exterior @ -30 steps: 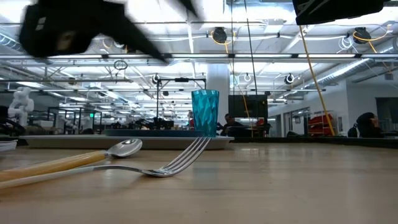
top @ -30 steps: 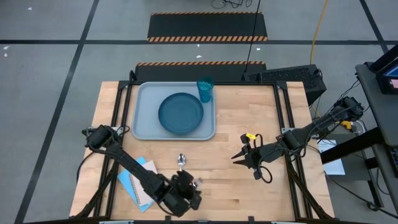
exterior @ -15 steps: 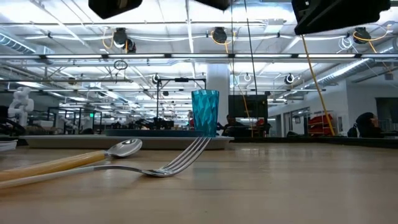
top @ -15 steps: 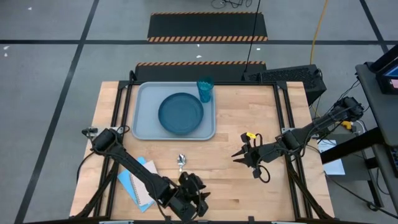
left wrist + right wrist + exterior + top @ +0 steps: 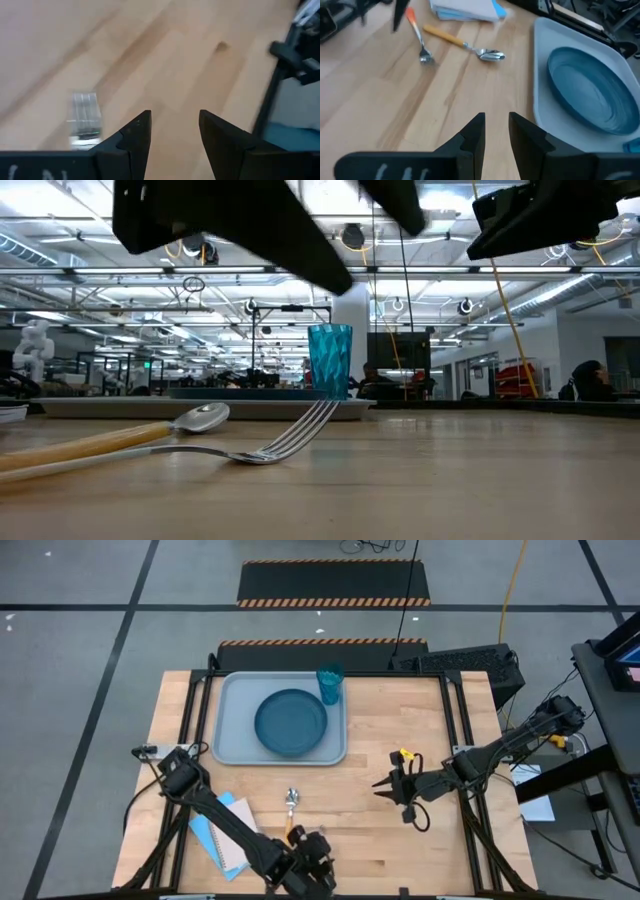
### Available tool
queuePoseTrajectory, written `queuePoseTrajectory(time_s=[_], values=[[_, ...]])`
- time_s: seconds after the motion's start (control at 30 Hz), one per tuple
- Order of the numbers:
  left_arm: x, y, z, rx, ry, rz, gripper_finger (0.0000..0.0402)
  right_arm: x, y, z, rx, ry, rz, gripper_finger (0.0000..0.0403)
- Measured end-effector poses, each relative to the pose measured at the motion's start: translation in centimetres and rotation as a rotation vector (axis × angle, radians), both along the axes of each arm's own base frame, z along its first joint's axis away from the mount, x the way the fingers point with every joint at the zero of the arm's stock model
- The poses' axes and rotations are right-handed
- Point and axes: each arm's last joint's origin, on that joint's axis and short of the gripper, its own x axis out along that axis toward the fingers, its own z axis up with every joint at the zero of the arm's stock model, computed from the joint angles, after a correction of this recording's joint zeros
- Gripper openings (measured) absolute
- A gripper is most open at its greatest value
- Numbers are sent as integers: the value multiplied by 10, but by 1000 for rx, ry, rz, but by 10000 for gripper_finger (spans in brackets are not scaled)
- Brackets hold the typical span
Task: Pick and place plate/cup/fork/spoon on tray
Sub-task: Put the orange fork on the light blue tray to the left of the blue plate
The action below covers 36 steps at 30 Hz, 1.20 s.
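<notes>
Plate [image 5: 291, 722] and cup [image 5: 330, 683] already sit on the tray [image 5: 232, 745]; fork [image 5: 417, 34] and spoon [image 5: 467, 45] lie near the counter's front edge, so left hand [image 5: 310, 875] hovers there, fingers apart.

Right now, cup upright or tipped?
Upright. The cup stands on its base with its open mouth up, in a far corner of the tray, beside the plate.

grey floor [image 5: 80, 660], hazard-striped black mats [image 5: 333, 584], ceiling lamps [image 5: 350, 236]
</notes>
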Motion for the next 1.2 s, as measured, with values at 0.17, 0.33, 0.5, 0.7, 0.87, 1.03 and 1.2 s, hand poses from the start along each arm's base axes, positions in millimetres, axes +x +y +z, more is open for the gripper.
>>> queuePoseTrajectory(time_s=[0.17,0.33,0.5,0.7,0.87,1.03,1.2], values=[[-3,1,-2,-5,42,-5,168,1,1,2,51,-23,-23,80],[-13,3,-7,19,167,-22,168,3,1,5,85,-50,-33,80],[-25,9,-11,66,279,25,168,5,3,10,114,-101,-32,80],[-27,16,-13,108,319,33,168,6,3,13,160,-133,-47,80],[-22,20,-28,121,371,38,168,7,3,13,185,-138,-58,80],[-21,21,-32,110,388,49,168,7,3,13,197,-139,-63,80],[-22,21,-32,100,385,64,173,8,4,15,207,-157,-62,80]])
